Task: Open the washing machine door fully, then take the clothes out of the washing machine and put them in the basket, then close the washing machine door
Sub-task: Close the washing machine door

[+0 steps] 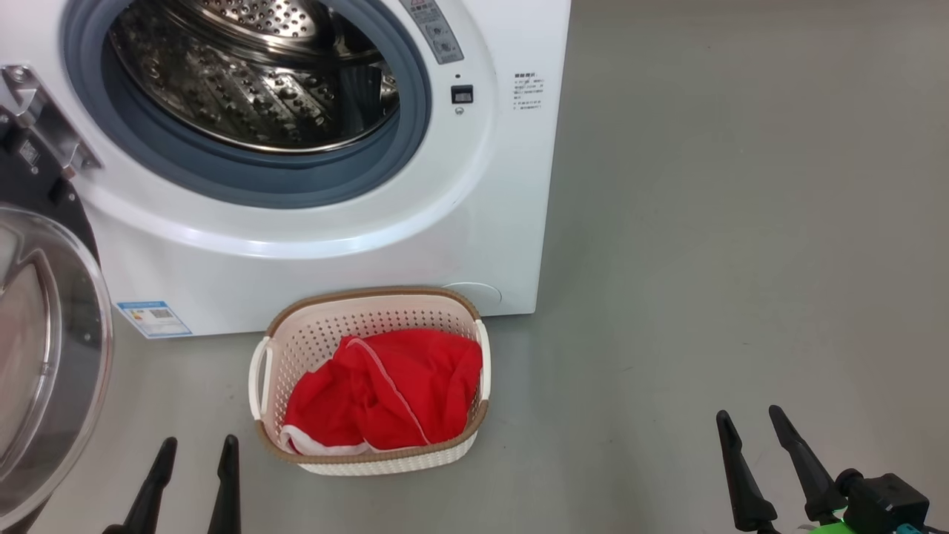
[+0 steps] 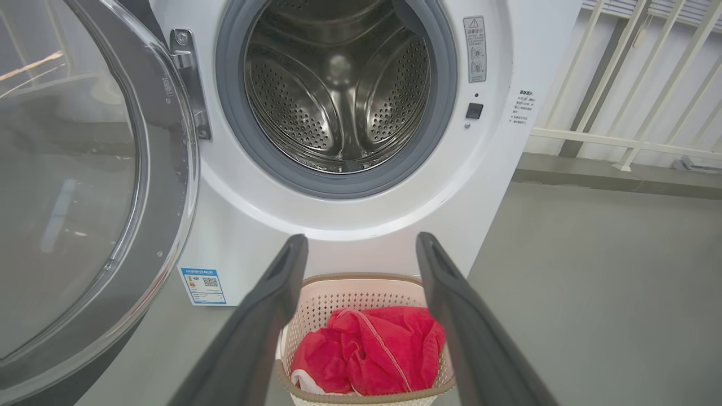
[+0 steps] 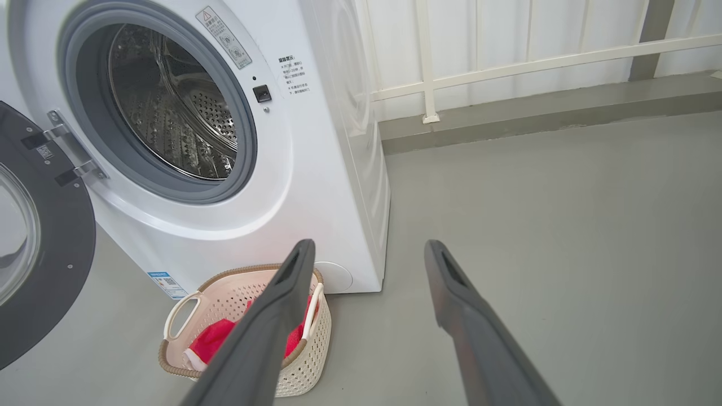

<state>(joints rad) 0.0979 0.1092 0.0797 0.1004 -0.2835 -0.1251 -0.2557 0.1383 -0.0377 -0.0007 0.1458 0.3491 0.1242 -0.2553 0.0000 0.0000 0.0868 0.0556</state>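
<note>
Washing machine (image 1: 334, 274): white, boxy, front-loading. Stands on grey floor (image 1: 741, 222). Shows steel drum (image 1: 252, 81) with rows of small holes, ringed by grey-blue rubber gasket (image 1: 245, 178). Carries small blue label (image 1: 153, 317) at lower left corner of front panel.

Door (image 1: 44, 356): round, with wide glossy black rim and bulging clear glass centre. Hangs swung wide open at left of machine on metal hinge (image 1: 44, 111), well clear of drum mouth.

Basket (image 1: 371, 293): small, cream-white, rectangular, with perforated walls, brown woven-look rim and white side handles. Sits on floor just in front of machine, below drum mouth, toward right end of front panel.

Clothes (image 1: 385, 393): bright red soft fabric with thin white trim, crumpled in loose heap. Lies inside basket, covering its bottom and reaching up to rim at near side.

Left claw (image 1: 200, 441): two long dark fingers spread wide, holding nothing. Hovers above floor, near left side of basket but apart from it. Points toward basket and machine front in left wrist view.

Right claw (image 1: 748, 412): fingers spread wide, holding nothing. Hovers above floor, well to right of basket and machine.
</note>
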